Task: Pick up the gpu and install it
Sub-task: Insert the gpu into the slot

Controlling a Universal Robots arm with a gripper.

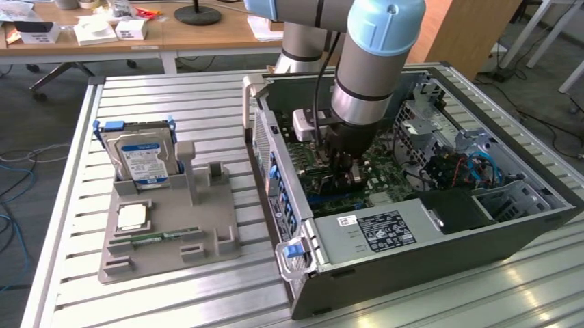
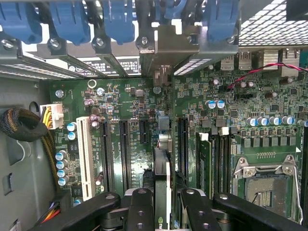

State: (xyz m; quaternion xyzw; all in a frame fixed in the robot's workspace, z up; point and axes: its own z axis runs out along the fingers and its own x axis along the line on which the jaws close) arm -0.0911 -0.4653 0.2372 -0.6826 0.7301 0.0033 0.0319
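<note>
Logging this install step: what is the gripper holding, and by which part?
The gripper holds the gpu by its upper edge, fingers on both faces, over the motherboard slots.

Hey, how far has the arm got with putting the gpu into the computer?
Pickup looks done: the gpu is gripped edge-on between the end effector fingers, and the grey parts holder outside still carries the hard drive and memory stick. In hand: the arm is inside the open computer case, holding the card over the motherboard slots. Whether it is seated I can't tell.

Arm vertical, hand [image 2: 162,204] down, fingers clamped w/ card edge between.
</note>
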